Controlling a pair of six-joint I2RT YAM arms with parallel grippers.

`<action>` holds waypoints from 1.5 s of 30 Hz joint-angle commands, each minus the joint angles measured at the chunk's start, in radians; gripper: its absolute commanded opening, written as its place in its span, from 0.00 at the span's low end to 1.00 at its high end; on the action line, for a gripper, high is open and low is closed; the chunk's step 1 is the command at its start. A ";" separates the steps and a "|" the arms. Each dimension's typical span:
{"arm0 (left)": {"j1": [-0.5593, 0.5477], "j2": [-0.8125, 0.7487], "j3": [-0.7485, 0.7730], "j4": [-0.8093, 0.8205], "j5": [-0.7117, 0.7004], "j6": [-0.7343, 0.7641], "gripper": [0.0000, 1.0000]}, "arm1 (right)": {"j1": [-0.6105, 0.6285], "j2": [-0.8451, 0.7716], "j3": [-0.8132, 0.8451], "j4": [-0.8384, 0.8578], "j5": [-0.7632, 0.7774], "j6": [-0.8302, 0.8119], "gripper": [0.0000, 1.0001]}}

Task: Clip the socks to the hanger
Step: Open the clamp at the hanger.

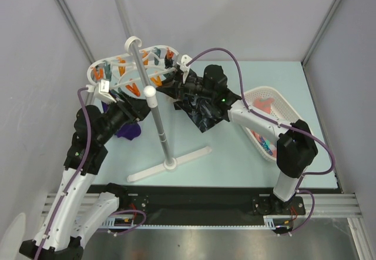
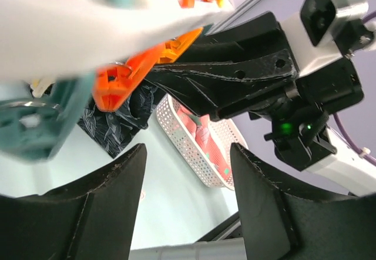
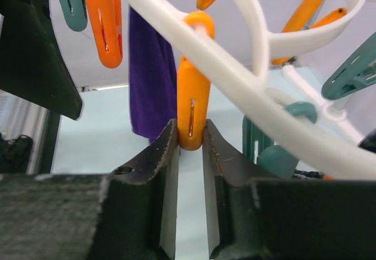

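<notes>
Rightward, mesh basket (image 1: 286, 101), pink sock (image 1: 264, 102) inside

1. The table (image 1: 235, 160) has a flat top, pale blue-green in colour.
2. Plain grey walls stand around it: a left wall (image 1: 35, 66), a back wall (image 1: 235, 13) and a right wall (image 1: 352, 95).
3. A thin metal post stands in the back left corner (image 1: 69, 22), and another in the back right corner (image 1: 329, 22).
4. A black strip (image 1: 200, 196) runs along the near edge of the table.
5. A silver rail (image 1: 329, 204) lies just in front of the strip.
6. The floor (image 1: 205, 245) below looks grey and a bit shiny.
7. The light is soft and even.
</notes>
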 commanded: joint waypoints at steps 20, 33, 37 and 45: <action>-0.032 0.159 0.125 0.204 -0.095 -0.022 0.64 | 0.037 -0.141 0.133 -0.310 0.115 0.245 0.00; -0.078 0.181 0.118 0.279 -0.183 -0.028 0.74 | 0.054 -0.143 0.210 -0.481 0.097 0.231 0.00; -0.076 0.204 0.132 0.262 -0.197 -0.019 0.78 | 0.079 -0.144 0.233 -0.520 0.126 0.204 0.00; -0.078 0.227 0.148 0.261 -0.197 -0.037 0.68 | 0.097 -0.129 0.254 -0.544 0.163 0.184 0.00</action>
